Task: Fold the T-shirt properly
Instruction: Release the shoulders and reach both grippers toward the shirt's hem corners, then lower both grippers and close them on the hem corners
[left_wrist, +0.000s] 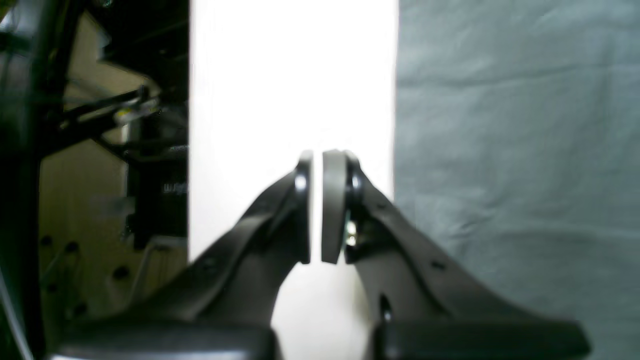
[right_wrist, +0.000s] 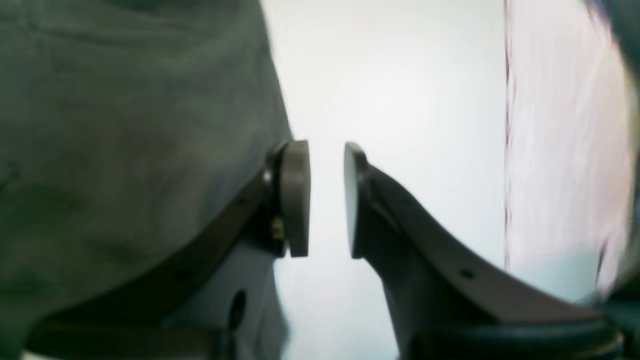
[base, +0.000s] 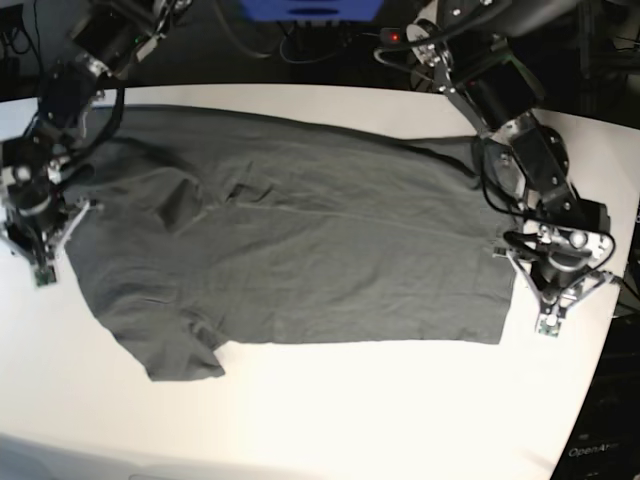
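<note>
A: Where does the T-shirt lie?

B: It lies spread flat across the white table, covering most of the middle. One short sleeve sticks out toward the near left, and the straight hem runs along the right side. The cloth is dark grey and wrinkled, with soft creases around the middle.

A: And the left gripper?

B: In the base view it sits at the right side of the table, just beside the shirt's hem. The left wrist view shows its two pads almost together, only a thin sliver of bright table between them, and nothing sits in that sliver. The shirt's edge runs straight along the right of that view, next to the gripper's right finger; whether the two touch cannot be told.

A: The right gripper?

B: It is at the left edge of the table in the base view, by the shirt's left side. Its pads stand a little apart with bare table showing through the gap, so it has hold of nothing. The grey cloth fills the left of the right wrist view, behind the left finger.

A: Is either one gripping fabric?

B: No, both are empty.
</note>
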